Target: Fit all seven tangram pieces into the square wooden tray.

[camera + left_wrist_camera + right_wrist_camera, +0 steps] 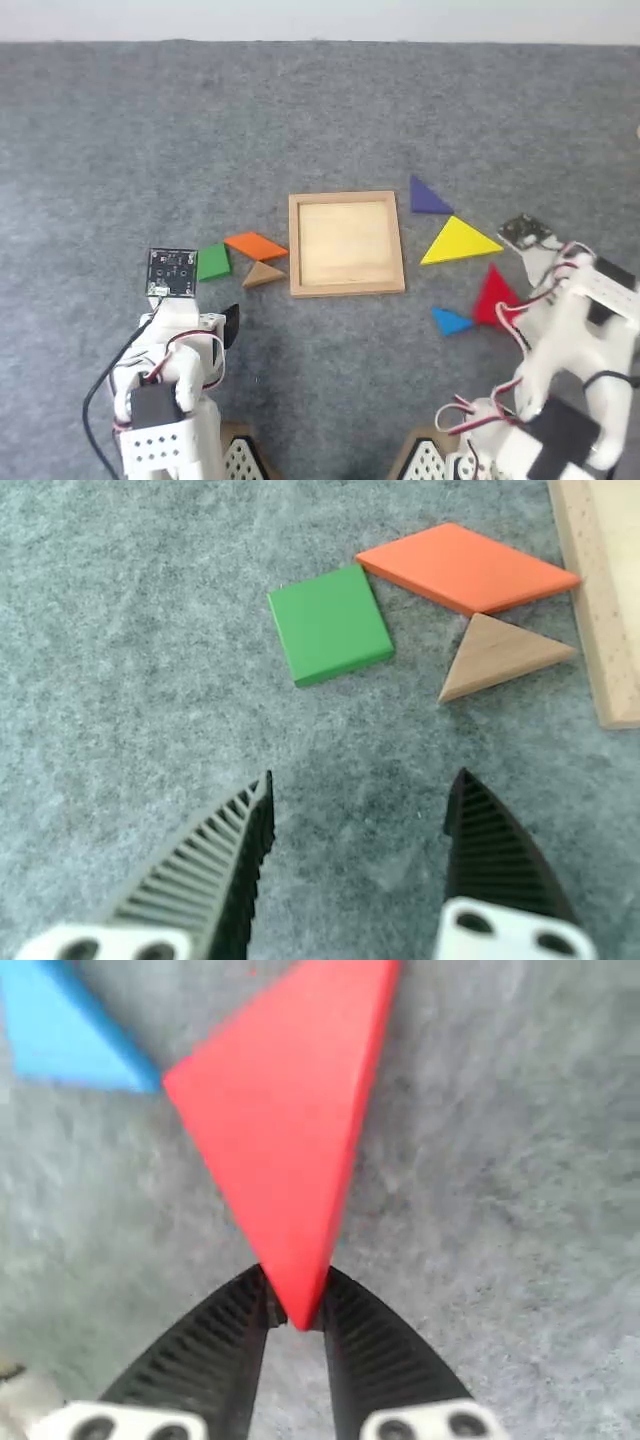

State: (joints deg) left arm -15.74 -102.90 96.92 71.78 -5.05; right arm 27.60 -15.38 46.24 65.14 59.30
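Observation:
The square wooden tray lies mid-table with nothing in it. To its left lie a green square, an orange parallelogram and a tan triangle. My left gripper hangs open short of the green square, orange parallelogram and tan triangle. Right of the tray lie a purple triangle, a yellow triangle, a blue triangle and a red triangle. My right gripper is shut on a corner of the red triangle, beside the blue triangle.
Grey carpet covers the table. The tray's edge runs just past the tan triangle. Both arm bases stand at the near edge, with open carpet between them and behind the tray.

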